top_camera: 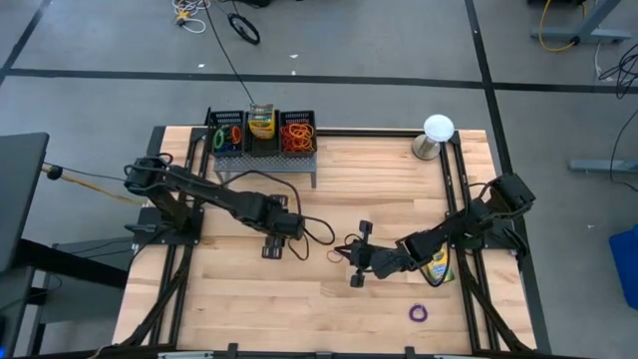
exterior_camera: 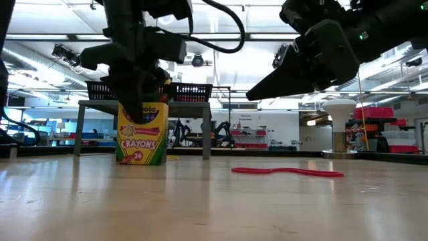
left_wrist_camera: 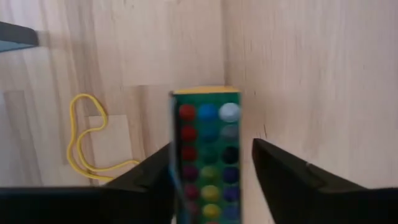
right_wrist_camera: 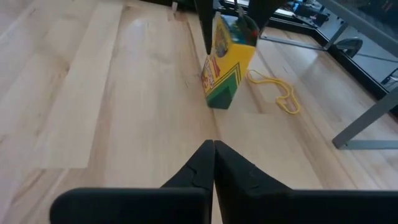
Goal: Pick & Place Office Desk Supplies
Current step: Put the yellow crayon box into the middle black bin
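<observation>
A yellow-and-green crayon box [exterior_camera: 142, 140] stands upright on its bottom end on the table. My left gripper [left_wrist_camera: 211, 162] points down over it and is open, one finger on each side of the box's top [left_wrist_camera: 208, 134]. In the high view the gripper [top_camera: 284, 237] hides the box. My right gripper [right_wrist_camera: 213, 149] is shut with nothing seen between its fingers. It hangs above the table [exterior_camera: 249, 96], aimed at the box [right_wrist_camera: 227, 62]. A red rubber band [exterior_camera: 287, 172] lies flat below it, and a yellow band [right_wrist_camera: 273, 93] lies beside the box. My left gripper straddles the crayon box's top end from above. One finger [left_wrist_camera: 152, 177] stands right against the box's side, and I cannot tell whether it touches. The other finger [left_wrist_camera: 280, 174] is clear of the box with a gap of bare table between.
A black compartment rack [top_camera: 261, 135] with bands and a crayon box stands at the far edge. A white ball on a metal base [top_camera: 436, 135] is at the far right. Another crayon box [top_camera: 437, 267] lies by the right arm, and a purple band [top_camera: 419, 312] lies near the front.
</observation>
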Motion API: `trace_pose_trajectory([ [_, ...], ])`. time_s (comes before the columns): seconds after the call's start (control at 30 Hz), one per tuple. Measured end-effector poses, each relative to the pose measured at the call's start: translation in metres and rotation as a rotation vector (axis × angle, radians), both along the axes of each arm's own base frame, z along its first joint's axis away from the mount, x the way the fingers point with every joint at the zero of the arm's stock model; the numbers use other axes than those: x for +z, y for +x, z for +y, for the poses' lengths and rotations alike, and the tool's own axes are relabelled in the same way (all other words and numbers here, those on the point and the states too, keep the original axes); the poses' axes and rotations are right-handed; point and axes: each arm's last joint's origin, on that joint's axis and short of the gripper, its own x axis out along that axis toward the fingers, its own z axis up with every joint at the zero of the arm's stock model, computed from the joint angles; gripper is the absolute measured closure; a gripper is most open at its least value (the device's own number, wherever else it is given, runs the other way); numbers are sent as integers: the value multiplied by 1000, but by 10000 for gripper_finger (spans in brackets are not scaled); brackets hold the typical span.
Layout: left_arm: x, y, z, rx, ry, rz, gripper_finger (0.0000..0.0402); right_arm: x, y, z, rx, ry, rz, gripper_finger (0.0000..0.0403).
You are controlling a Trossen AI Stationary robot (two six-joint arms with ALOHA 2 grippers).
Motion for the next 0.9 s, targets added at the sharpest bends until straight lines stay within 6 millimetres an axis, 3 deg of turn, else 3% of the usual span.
trace_pose_trajectory([
  [0.17, 1, 0, 0, -20, -11, 3, 280, 0, 0, 0, 1, -1, 1, 391],
  [0.27, 10, -4, 0, -52, -10, 35, 306, 0, 0, 0, 1, -1, 2, 391],
  [0.37, 39, -10, 1, -64, 4, 43, 306, 0, 0, 0, 1, -2, 3, 391],
  [0.53, 111, -23, 13, -61, 47, 30, 306, 0, 0, 0, 2, -4, 5, 391],
  [0.73, 186, -43, 56, 27, 92, -7, 306, -1, 0, 0, 6, -12, 11, 391],
  [0.9, 211, -55, 113, 70, 174, -28, 306, 0, 1, -2, 10, -31, 12, 391],
])
